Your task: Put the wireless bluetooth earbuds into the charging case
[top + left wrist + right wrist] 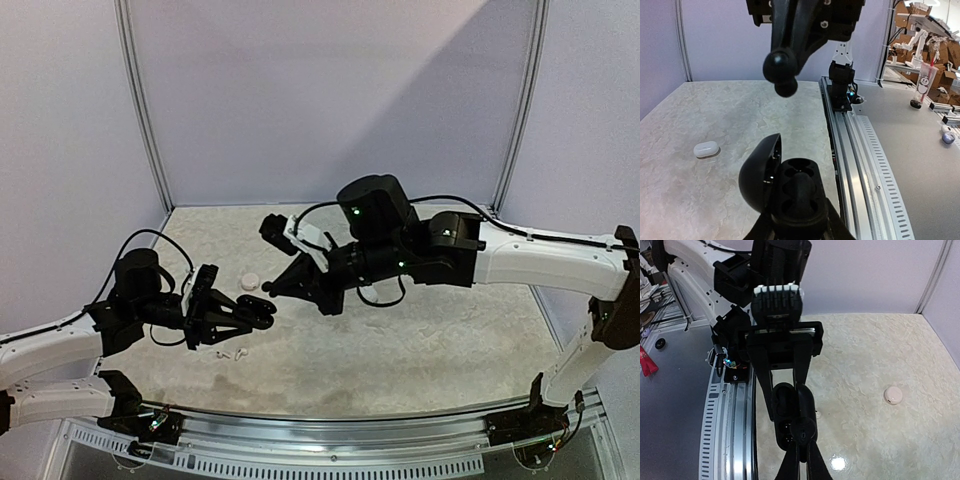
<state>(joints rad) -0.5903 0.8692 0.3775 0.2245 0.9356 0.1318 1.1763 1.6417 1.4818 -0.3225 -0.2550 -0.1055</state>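
Two pale earbuds [240,353] lie loose on the tabletop [420,350], just beneath the near side of the left hand [258,312] and held by neither hand. Nearest them is the black charging case [800,192], lid thrown open to one side. It is clamped between the left hand's fingers with its wells facing up toward the right hand [782,75]. That right hand hangs directly over the wells, apart from the case, its fingers pressed fully together. Whether a black bud is pinched at its tip cannot be told, dark on dark. Judged relation for the coming move: the wells lie straight below the right hand's tip, so a short descent along its finger axis should meet them. The loose buds lie nearer the left hand, which is occupied. A white case [706,149] rests on the tabletop near the left hand's fingertips, on their far side.
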